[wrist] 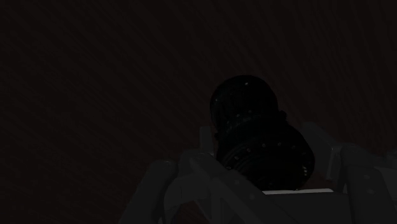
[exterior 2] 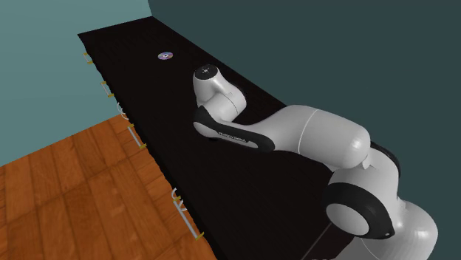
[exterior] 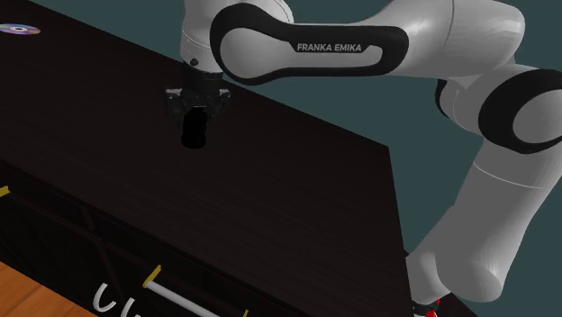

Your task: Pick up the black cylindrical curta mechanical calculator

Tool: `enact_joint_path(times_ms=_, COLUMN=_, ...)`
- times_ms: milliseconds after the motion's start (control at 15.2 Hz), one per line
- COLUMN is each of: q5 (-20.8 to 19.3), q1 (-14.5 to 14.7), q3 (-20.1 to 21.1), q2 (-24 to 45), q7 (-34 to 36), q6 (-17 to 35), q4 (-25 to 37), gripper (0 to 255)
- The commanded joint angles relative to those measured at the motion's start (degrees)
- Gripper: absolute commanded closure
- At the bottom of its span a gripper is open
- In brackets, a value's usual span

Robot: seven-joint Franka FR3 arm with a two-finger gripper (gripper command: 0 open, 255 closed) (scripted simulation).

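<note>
The black cylindrical calculator point(exterior: 194, 133) hangs from my gripper point(exterior: 195, 115) over the dark tabletop point(exterior: 297, 189), towards the shoulder view's upper left. Its body sticks out below the black fingers. In the dim wrist view the calculator point(wrist: 245, 105) sits between the two fingers, which clasp its sides, with its rounded end pointing away from the gripper point(wrist: 261, 146). Whether its lower end still touches the table I cannot tell. In the second exterior view the arm point(exterior 2: 222, 103) covers the hand.
A small shiny disc point(exterior: 20, 30) point(exterior 2: 164, 55) lies on the far end of the long dark table point(exterior 2: 140, 81). Drawer handles point(exterior: 167, 290) line its front. The table ends at an edge point(exterior: 393, 194) near the stand. Wooden floor point(exterior 2: 66, 185) lies beyond the front.
</note>
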Motion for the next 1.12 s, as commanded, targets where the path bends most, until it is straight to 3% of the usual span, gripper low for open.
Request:
enact_joint_path(times_ms=0, q5=0.0, q1=0.0, q3=0.0, q2=0.0, q7=0.0, q6=0.1, q4=-0.1, gripper=255)
enact_joint_path(times_ms=528, q5=0.0, q1=0.0, q3=0.0, q2=0.1, q7=0.0, q6=0.1, q4=0.0, gripper=255)
enact_joint_path(times_ms=1056, q5=0.3, q1=0.6, q3=0.2, q2=0.2, q7=-1.0, q6=-6.0, q4=6.3, gripper=255)
